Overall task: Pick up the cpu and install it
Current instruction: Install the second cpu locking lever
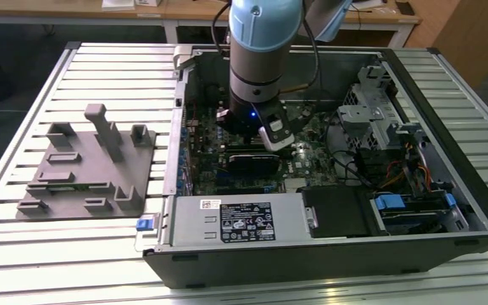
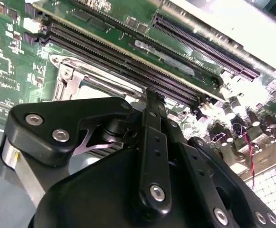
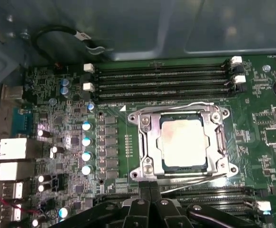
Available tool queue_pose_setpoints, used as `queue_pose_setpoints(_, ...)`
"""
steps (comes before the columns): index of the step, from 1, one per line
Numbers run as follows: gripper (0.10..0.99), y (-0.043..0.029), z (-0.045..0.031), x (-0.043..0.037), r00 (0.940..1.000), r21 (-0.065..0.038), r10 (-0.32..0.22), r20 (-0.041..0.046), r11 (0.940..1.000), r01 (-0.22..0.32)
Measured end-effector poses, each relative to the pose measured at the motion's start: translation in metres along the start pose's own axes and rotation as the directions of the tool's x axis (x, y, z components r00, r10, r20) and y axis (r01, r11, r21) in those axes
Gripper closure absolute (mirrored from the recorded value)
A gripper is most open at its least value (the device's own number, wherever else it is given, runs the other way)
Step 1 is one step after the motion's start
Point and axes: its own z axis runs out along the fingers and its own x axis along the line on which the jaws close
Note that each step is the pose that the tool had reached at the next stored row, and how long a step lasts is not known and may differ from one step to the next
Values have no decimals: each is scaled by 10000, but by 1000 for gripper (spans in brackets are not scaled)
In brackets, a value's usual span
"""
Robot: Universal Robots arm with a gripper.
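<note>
In the first wrist view the cpu point(image 3: 183, 142), a square chip with a silvery top, lies flat inside the metal socket frame point(image 3: 146, 137) on the green motherboard. My gripper point(image 3: 150, 186) hovers just off one edge of that frame. Its two black fingers are pressed together, shut, with nothing between them. In the exterior view the arm reaches down into the open computer case, with the gripper point(image 1: 269, 143) low over the board. In the second wrist view the gripper point(image 2: 154, 102) points at the board beside part of the socket frame point(image 2: 73, 80).
Memory slots point(image 3: 162, 78) run along the far side of the socket and a row of capacitors point(image 3: 86, 147) stands beside it. The case holds a power supply point(image 1: 239, 219) and a drive cage point(image 1: 371, 114). A grey fixture block point(image 1: 87, 165) sits on the slatted table at the exterior view's left.
</note>
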Motion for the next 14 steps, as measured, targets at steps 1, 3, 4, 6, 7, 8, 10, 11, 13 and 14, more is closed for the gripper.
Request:
queue_pose_setpoints(1,980,-9,-2,-1,10000,1,0,-1,10000,0)
queue_pose_setpoints(3,980,-26,-4,2,10000,-15,1,-1,10000,-1)
queue_pose_setpoints(4,980,-31,-3,6,10000,-45,0,-3,10000,0)
queue_pose_setpoints(6,980,-37,7,16,10000,-114,0,-8,9999,-1)
queue_pose_setpoints(7,980,-40,14,25,10000,-148,-1,-11,9999,0)
queue_pose_setpoints(8,980,-42,23,35,10000,-180,-1,-13,9998,1)
queue_pose_setpoints(10,980,-48,44,44,10000,-234,-3,-17,9997,3)
queue_pose_setpoints(11,980,-51,55,49,10000,-258,-4,-18,9997,3)
queue_pose_setpoints(13,980,-56,75,58,10000,-287,-3,-20,9996,2)
queue_pose_setpoints(14,980,-58,83,59,10000,-303,-4,-22,9995,4)
